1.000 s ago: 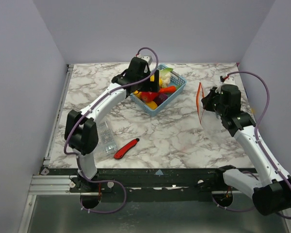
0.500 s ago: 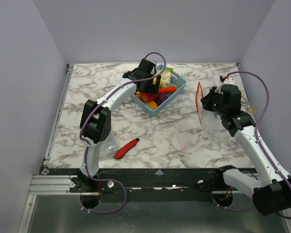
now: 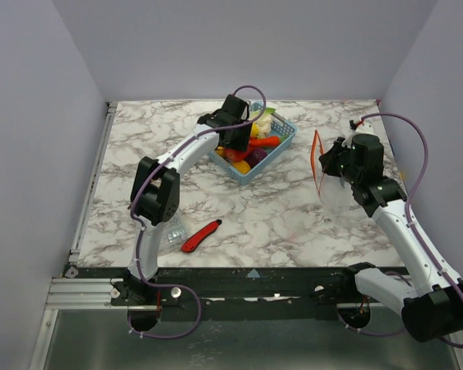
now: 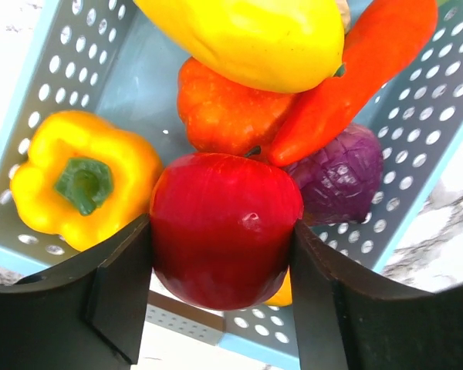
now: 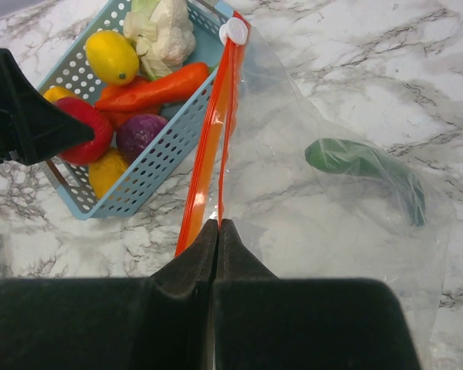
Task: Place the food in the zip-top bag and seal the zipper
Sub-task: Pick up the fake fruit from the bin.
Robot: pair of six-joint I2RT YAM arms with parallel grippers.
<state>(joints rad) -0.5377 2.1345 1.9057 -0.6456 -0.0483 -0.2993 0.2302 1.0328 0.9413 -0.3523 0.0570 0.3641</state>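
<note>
The food lies in a blue basket [image 3: 274, 158]: a yellow pepper [image 4: 77, 177], a yellow lemon-like piece [image 4: 247, 38], orange pieces [image 4: 224, 112], a purple piece [image 4: 339, 173] and a red apple [image 4: 224, 223]. My left gripper [image 4: 220, 231] reaches into the basket, its fingers pressed on both sides of the red apple. My right gripper [image 5: 218, 223] is shut on the zipper [image 5: 204, 177] edge, holding the zip-top bag [image 5: 332, 208] up with its mouth apart. A green piece [image 5: 363, 166] lies inside the bag.
A red utility knife [image 3: 201, 236] and a clear ridged box [image 3: 170, 223] lie near the front left, beside the left arm. The basket [image 5: 139, 185] stands just left of the bag's mouth. Walls close off the left, back and right.
My left arm moved down into the basket, and its jaws closed in onto the red apple. The right arm and the bag stayed put.
</note>
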